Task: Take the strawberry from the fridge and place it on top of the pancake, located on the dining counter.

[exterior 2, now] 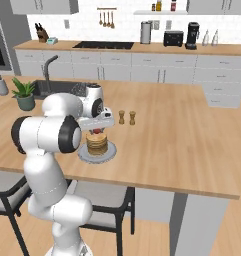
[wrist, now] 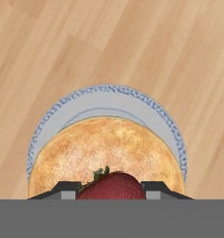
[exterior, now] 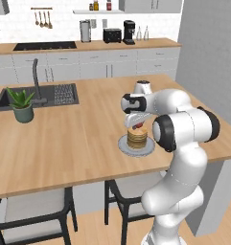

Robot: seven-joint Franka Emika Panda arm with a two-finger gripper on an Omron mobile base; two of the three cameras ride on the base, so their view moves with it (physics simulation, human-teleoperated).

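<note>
We see the round grey plate [wrist: 132,104] on the light-wood surface [exterior: 69,139] carrying the tan pancake stack [wrist: 104,148]; directly above, the downward-pointing tool [wrist: 111,188] clamps the dark-red strawberry [wrist: 114,187].

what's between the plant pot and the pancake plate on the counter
Nothing: in the left base view, only bare light wood of the dining counter lies between the plant pot and the plate under the pancake.

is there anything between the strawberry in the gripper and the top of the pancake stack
Nothing visible does. The gripper holds the strawberry between its fingertips directly over the pancake, whose top is bare. The plate under it holds nothing else, and the two small shakers stand apart, farther back on the dining counter.
</note>
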